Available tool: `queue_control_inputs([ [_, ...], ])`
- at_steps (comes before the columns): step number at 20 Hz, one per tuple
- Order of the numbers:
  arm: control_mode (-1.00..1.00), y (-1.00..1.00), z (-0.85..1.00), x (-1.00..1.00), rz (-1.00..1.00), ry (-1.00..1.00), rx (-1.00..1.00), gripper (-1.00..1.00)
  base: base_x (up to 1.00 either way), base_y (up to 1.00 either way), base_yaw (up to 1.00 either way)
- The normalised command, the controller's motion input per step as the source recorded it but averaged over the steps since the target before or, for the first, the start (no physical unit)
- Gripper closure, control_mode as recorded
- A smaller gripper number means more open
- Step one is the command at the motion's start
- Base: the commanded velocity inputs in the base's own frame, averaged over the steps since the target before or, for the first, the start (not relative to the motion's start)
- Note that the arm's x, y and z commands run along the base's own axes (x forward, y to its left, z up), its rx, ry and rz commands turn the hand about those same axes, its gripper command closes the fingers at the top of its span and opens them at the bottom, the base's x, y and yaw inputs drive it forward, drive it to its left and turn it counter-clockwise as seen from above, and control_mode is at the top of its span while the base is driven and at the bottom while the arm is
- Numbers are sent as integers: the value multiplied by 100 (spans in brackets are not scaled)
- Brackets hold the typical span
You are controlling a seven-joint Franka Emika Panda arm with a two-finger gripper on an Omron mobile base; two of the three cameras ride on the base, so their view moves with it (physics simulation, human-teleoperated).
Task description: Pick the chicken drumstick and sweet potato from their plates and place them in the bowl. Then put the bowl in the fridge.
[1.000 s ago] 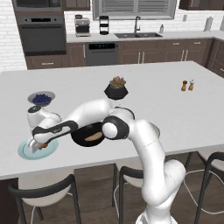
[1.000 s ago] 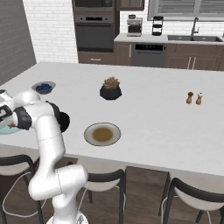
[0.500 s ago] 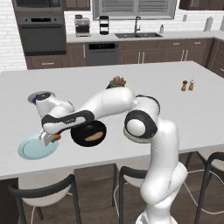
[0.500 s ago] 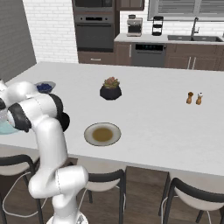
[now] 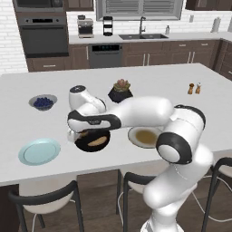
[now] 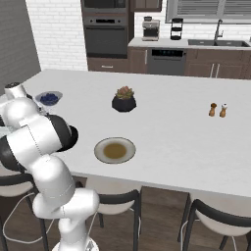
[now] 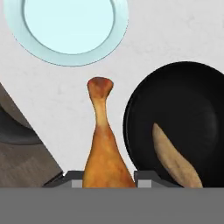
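The glossy black round bowl [image 5: 93,140] sits on the white island counter [image 5: 181,86] near its front edge, and everything else is placed from it here. Inside the bowl lies the tan-orange oblong sweet potato [image 7: 176,158], resting along the bowl's inner wall. The two-finger gripper [image 7: 105,177] is clenched on the meaty end of the orange-brown chicken drumstick [image 7: 104,144], which is held just beside the bowl's rim and outside it, above bare counter, with its thin bone tip pointing away from the fingers toward the empty round light blue plate [image 7: 65,30]. In the left base view the gripper [image 5: 74,135] hangs at the bowl's left edge, though the drumstick itself is too small and shadowed there to make out clearly. The light blue plate [image 5: 39,151] lies to the left of the bowl and slightly nearer the counter's front edge, apart from it. The round beige plate with a brownish centre [image 5: 145,136] lies just to the right of the bowl, empty. Behind the bowl stands a black faceted pot with a succulent [image 5: 120,92], and further back to the left of the bowl sits a small grey bowl of blueberries [image 5: 43,102]. Well off to the right of the bowl, toward the counter's far side, stand two small salt and pepper shakers [image 5: 194,88].
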Motion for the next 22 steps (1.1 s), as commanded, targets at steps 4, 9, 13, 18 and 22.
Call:
queue_control_inputs([
  [4, -100, -97, 1, 33, -2, 0, 0, 100, 0, 0, 0],
  [9, -100, -14, -20, 69, 0, -1, 0, 100, 0, 0, 0],
  [13, -100, 1, -34, 69, 0, 0, 0, 100, 0, 0, 0],
  [18, -100, 0, -35, 6, 0, 0, 0, 100, 0, 0, 0],
  [22, -100, 3, -20, 0, 0, 0, 0, 100, 0, 0, 0],
])
